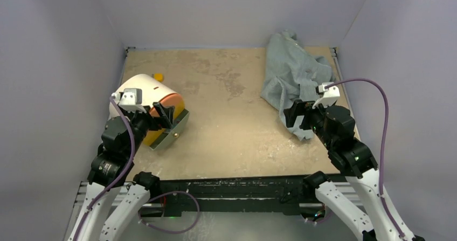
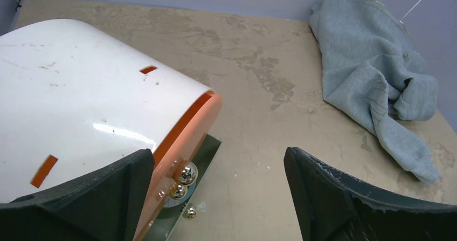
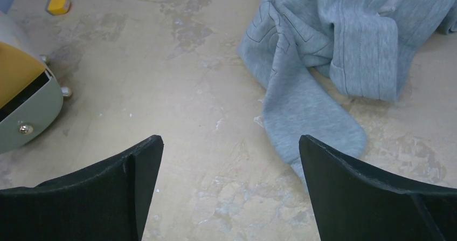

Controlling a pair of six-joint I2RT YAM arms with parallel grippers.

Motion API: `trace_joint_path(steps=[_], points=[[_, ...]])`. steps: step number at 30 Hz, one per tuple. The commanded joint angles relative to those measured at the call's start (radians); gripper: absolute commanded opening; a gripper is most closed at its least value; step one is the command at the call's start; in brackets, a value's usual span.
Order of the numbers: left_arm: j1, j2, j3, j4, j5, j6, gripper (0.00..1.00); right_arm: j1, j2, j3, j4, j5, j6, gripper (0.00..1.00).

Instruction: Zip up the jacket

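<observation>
Jaws both spread wide; jacket (image 1: 292, 73) lies crumpled.

1. The left arm (image 1: 116, 138) comes up from its base at the near left, elbow folded, wrist tipped forward and inward.
2. The left gripper (image 2: 216, 155) has its jaws spread wide, empty.
3. Over to the right arm (image 1: 350, 155): it reaches forward from the near right, forearm slanting inward.
4. The right gripper (image 3: 230, 141) points down and ahead, jaws wide apart and gripping nothing.
</observation>
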Motion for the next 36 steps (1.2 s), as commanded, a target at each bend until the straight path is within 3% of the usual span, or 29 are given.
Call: trace_joint_path(steps=[1, 16, 18, 23, 29, 31, 33, 36], points=[[-0.004, 0.022, 0.060, 0.015, -0.045, 0.006, 0.97, 0.002, -0.035, -0.003, 0.020, 0.010, -0.014, 0.99], [-0.004, 0.127, 0.198, -0.139, -0.077, -0.046, 1.00, 0.002, -0.016, 0.021, -0.030, -0.013, 0.029, 0.99], [-0.004, 0.151, 0.238, -0.175, -0.096, -0.072, 1.00, 0.002, -0.011, 0.026, -0.021, 0.060, 0.024, 0.99], [-0.004, 0.164, 0.265, -0.186, -0.157, -0.102, 1.00, 0.002, 0.034, 0.054, -0.071, 0.041, 0.042, 0.99], [-0.004, 0.160, 0.234, -0.151, -0.085, -0.013, 0.89, 0.002, 0.226, 0.145, -0.065, 0.149, 0.057, 0.99], [-0.004, 0.146, 0.206, -0.136, -0.072, -0.017, 0.90, 0.001, 0.328, 0.196, -0.050, 0.172, 0.031, 0.99], [-0.004, 0.102, 0.148, -0.089, -0.072, -0.025, 0.98, -0.017, 0.434, 0.265, -0.032, 0.171, -0.006, 0.99], [-0.004, 0.000, 0.061, -0.011, -0.059, -0.039, 1.00, -0.066, 0.578, 0.350, 0.013, 0.119, -0.034, 0.99]])
